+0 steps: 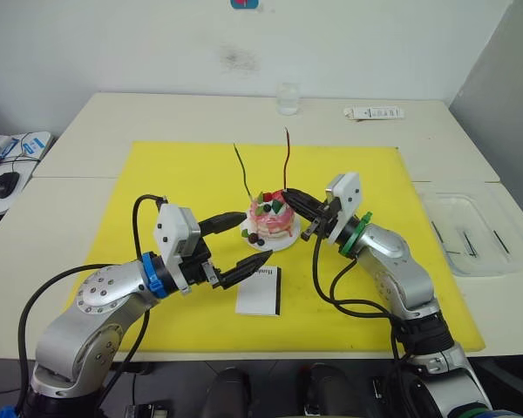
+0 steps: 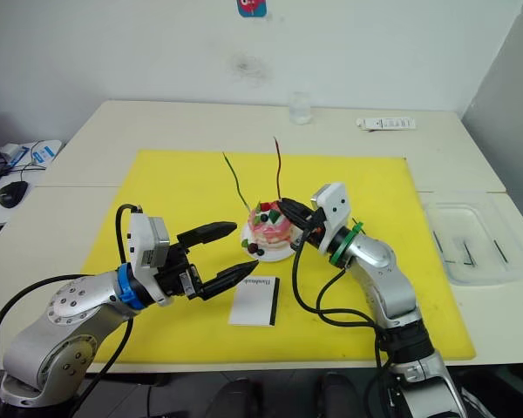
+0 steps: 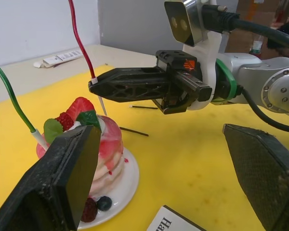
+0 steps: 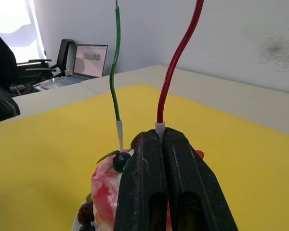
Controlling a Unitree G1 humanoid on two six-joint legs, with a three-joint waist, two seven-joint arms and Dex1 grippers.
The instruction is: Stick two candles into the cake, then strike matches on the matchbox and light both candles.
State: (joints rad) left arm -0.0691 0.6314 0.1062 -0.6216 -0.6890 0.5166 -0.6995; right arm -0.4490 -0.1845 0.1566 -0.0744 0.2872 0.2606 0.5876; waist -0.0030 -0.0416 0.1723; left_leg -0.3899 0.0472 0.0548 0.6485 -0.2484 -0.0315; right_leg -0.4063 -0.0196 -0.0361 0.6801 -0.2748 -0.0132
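Right wrist view: right gripper (image 4: 162, 137) clenched on the red candle (image 4: 176, 62) above the cake (image 4: 106, 185); press straight down, steady.

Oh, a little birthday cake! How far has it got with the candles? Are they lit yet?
The green candle already stands in the cake. The right end effector is shut on the red candle at its pale base, seating it. The left end effector, open, flanks the cake. Nothing is lit; the matchbox lies untouched.
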